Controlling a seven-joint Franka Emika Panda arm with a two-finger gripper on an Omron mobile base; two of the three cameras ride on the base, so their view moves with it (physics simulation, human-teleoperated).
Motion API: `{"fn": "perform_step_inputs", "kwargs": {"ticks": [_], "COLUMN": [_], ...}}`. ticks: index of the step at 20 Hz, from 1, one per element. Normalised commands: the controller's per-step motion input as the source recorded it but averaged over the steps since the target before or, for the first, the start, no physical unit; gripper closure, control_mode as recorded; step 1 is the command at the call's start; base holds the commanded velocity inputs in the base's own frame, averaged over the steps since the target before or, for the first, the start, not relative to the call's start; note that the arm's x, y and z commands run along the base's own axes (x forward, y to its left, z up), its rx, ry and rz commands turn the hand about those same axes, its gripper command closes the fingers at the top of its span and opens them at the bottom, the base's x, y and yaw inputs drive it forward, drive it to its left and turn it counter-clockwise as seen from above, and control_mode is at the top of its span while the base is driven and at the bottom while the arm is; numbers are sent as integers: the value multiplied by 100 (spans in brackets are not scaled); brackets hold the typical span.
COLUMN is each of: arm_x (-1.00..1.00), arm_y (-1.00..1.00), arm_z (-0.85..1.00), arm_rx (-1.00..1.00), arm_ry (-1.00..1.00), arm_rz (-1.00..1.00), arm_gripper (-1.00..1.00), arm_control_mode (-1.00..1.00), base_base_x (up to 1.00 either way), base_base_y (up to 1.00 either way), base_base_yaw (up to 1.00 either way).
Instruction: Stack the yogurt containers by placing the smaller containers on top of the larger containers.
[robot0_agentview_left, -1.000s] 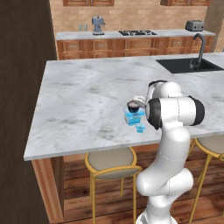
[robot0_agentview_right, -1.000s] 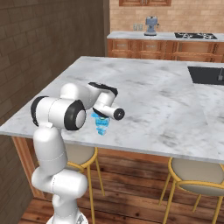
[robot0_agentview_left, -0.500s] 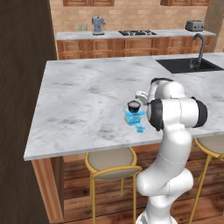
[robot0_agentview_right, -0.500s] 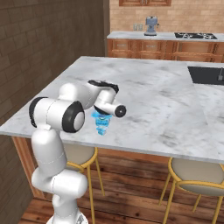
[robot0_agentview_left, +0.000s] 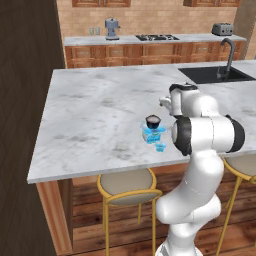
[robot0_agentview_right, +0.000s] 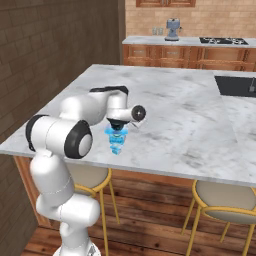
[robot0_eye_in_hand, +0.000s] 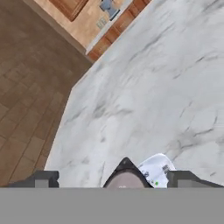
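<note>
The dark, almost black cup (robot0_agentview_left: 152, 120) with a pale top stands on the squarish light-blue tub (robot0_agentview_left: 151, 134) near the island counter's front edge. A tiny light-blue cup (robot0_agentview_left: 160, 146) sits on the counter just in front of the tub. From the right base the stack reads as dark cup (robot0_agentview_right: 117, 126), tub (robot0_agentview_right: 116, 135) and tiny cup (robot0_agentview_right: 117, 149). My gripper (robot0_agentview_right: 119, 121) hangs right over the stack. In the hand view the gripper (robot0_eye_in_hand: 114, 179) is open, its fingertips (robot0_eye_in_hand: 41, 178) wide apart on both sides of the dark cup (robot0_eye_in_hand: 126, 174), touching nothing.
The marble island counter (robot0_agentview_left: 95, 115) stretches left and back from the stack. A sink with a black faucet (robot0_agentview_left: 227, 55) lies at the far right. Yellow stools (robot0_agentview_left: 127, 185) stand below the front edge. The back counter carries a coffee machine (robot0_agentview_left: 112, 28) and a toaster (robot0_agentview_left: 222, 29).
The gripper has opened and let go of the dark cup, which now rests on the tub. The hand has lifted slightly above it.
</note>
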Motion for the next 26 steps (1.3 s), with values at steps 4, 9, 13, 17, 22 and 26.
{"fn": "perform_step_inputs", "kwargs": {"ticks": [4,9,13,17,22,26], "arm_x": [-42,-55,-48,-36,-19,-62], "arm_y": [0,0,4,1,0,1], "arm_z": [38,19,2,1,0,0], "arm_rx": [-8,-8,-9,-3,0,-3], "arm_ry": [23,13,7,-3,0,0], "arm_rz": [-8,-4,2,4,3,11], "arm_gripper": [-100,-100,-100,-100,-100,-100], "arm_control_mode": [-100,-100,-100,-100,-100,-100], "base_base_x": [0,0,0,0,0,0], "base_base_y": [0,0,0,0,0,0], "base_base_yaw": [0,0,0,0,0,0]}}
